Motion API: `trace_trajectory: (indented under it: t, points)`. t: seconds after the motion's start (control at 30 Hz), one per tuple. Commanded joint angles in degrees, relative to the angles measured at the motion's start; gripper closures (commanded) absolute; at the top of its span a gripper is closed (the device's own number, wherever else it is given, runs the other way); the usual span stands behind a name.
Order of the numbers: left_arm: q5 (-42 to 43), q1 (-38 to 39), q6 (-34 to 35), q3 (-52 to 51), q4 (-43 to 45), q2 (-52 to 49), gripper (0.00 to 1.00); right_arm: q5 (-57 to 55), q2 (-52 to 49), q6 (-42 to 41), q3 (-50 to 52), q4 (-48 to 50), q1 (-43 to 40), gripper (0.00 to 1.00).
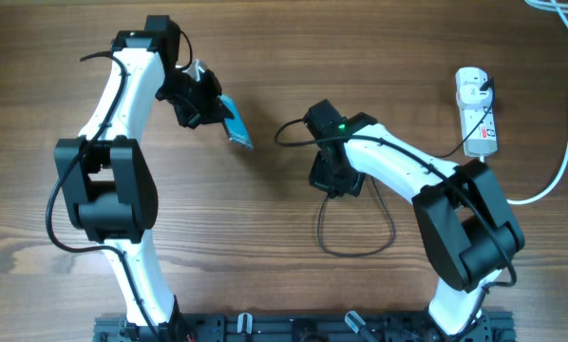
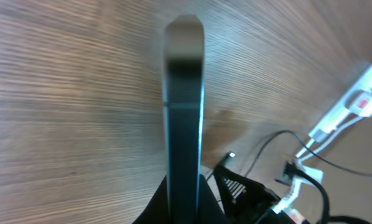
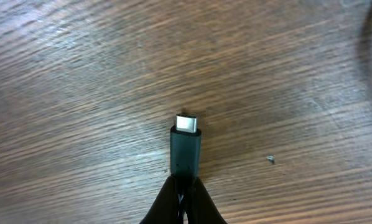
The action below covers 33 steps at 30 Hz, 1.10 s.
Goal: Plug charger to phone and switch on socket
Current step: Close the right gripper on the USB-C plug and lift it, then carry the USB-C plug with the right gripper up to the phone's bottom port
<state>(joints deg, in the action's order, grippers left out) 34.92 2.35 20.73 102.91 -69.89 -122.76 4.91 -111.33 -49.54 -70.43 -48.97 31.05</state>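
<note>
My left gripper (image 1: 211,109) is shut on the phone (image 1: 236,124), whose teal screen shows tilted on edge above the table; in the left wrist view the phone (image 2: 185,106) stands edge-on between the fingers (image 2: 185,202). My right gripper (image 1: 335,179) is shut on the charger's dark plug (image 3: 186,148), its silver tip pointing away from the fingers (image 3: 186,190). The thin black cable (image 1: 355,249) loops on the table below the right gripper. The white socket (image 1: 476,114) with a black plug in it lies at the far right. Phone and plug are apart.
A thicker white cable (image 1: 561,142) runs along the right edge of the wooden table (image 1: 265,247). The socket and the right arm also show in the left wrist view (image 2: 354,106). The arm bases stand at the front edge.
</note>
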Motion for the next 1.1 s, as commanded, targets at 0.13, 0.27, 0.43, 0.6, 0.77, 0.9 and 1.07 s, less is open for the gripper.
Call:
trace_trajectory:
  t: [0.13,0.27,0.43,0.6,0.77,0.9,1.07]
  points:
    - [7.72,1.07,-4.13,0.15,2.05,1.95,0.96,5.49,11.32,11.47,-1.38,-0.76,-0.74,0.96]
    - [21.29,3.08,-13.86,0.15,4.46,1.95,0.96,18.45,16.65,25.42,-1.38,-0.48,-0.44,0.96]
    - [22.36,6.32,-14.36,0.15,7.45,1.95,0.96,19.15,19.67,26.01,-1.38,-0.98,2.91,0.96]
    - [23.17,8.7,-14.36,0.15,7.8,1.95,0.96,18.01,20.61,23.47,-1.42,0.22,3.87,0.96]
    - [24.87,9.16,-14.62,0.15,8.09,1.95,0.96,17.84,20.61,18.58,-1.75,3.52,3.87,0.96]
    - [31.28,9.16,-19.06,0.15,8.68,1.95,0.96,17.84,20.9,16.35,-1.81,4.46,3.87,0.96]
    - [31.67,9.16,-19.3,0.15,8.96,1.95,0.96,17.42,25.35,16.13,-2.99,3.85,3.87,0.96]
